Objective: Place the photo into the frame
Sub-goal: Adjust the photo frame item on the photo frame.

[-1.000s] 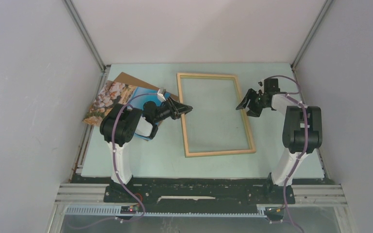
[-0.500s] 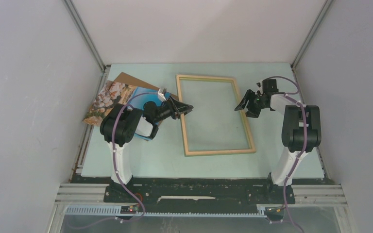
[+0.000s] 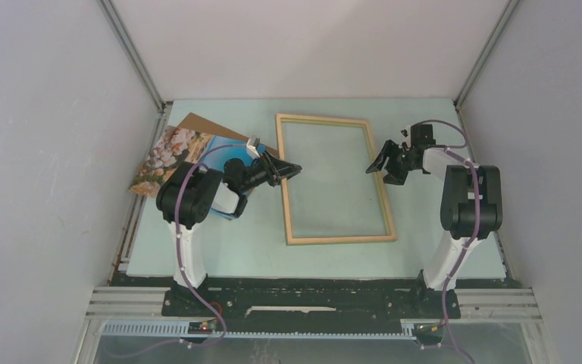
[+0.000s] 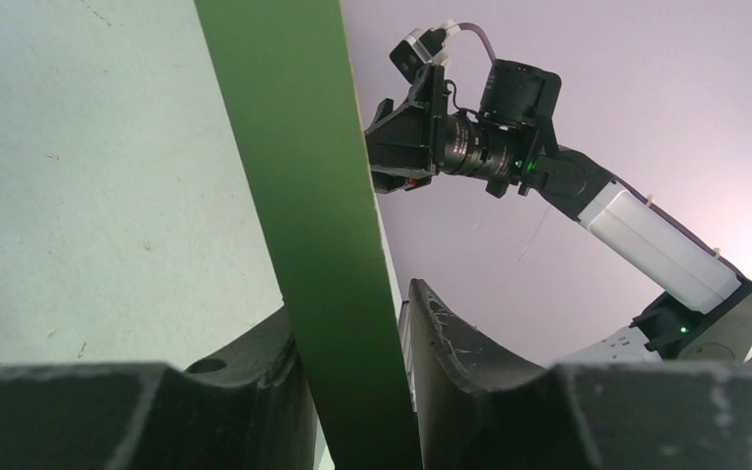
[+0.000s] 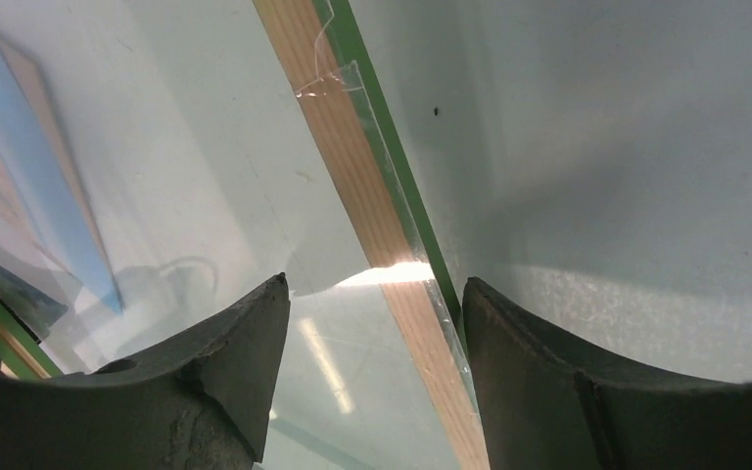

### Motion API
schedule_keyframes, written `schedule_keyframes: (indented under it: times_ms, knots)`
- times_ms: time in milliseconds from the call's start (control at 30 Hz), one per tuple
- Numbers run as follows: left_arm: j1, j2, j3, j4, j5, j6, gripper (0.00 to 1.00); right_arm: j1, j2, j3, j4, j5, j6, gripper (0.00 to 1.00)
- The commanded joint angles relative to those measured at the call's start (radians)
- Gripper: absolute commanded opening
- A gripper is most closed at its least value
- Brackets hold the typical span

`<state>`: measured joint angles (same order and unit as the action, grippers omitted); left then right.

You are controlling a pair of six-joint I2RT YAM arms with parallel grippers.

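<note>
The frame is mid-table, its left side held up off the table, with its pale wood side up and a clear pane inside. My left gripper is shut on its left rail. In the left wrist view the green rail fills the gap between the fingers. My right gripper stands open astride the right rail. That rail runs close to the right finger, with a wide gap to the left one. The photo lies at the left, picture side up, partly hidden by my left arm.
A brown backing board lies under the photo, near the left wall. Aluminium rails and enclosure walls border the table on the left, right and back. The arm bases stand at the near edge.
The right gripper has edged slightly inward over the frame's right rail. The frame's near end has shifted a little to the left. The left gripper stays at the left rail.
</note>
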<state>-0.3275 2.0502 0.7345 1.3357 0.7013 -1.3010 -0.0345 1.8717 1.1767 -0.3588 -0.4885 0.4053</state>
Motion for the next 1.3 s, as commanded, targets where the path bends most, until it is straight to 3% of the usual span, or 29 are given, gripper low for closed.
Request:
schedule_keyframes:
  times_ms: [0, 467, 767, 1067, 1267]
  knots:
    - [-0.012, -0.042, 0.034, 0.095, 0.012, 0.039, 0.27, -0.020, -0.077, -0.018, -0.006, -0.021, -0.011, 0.73]
    - [-0.012, -0.039, 0.037, 0.094, 0.013, 0.035, 0.27, -0.030, -0.136, -0.072, 0.007, -0.024, -0.005, 0.73]
    - [-0.012, -0.039, 0.038, 0.096, 0.016, 0.030, 0.42, -0.009, -0.204, -0.093, 0.000, -0.025, 0.001, 0.72]
    - [-0.012, -0.049, 0.034, 0.105, 0.023, 0.025, 0.30, 0.013, -0.186, -0.094, 0.014, -0.027, 0.015, 0.72]
    - [-0.012, -0.056, 0.030, 0.107, 0.024, 0.029, 0.33, 0.033, -0.138, -0.094, 0.025, -0.026, 0.011, 0.71]
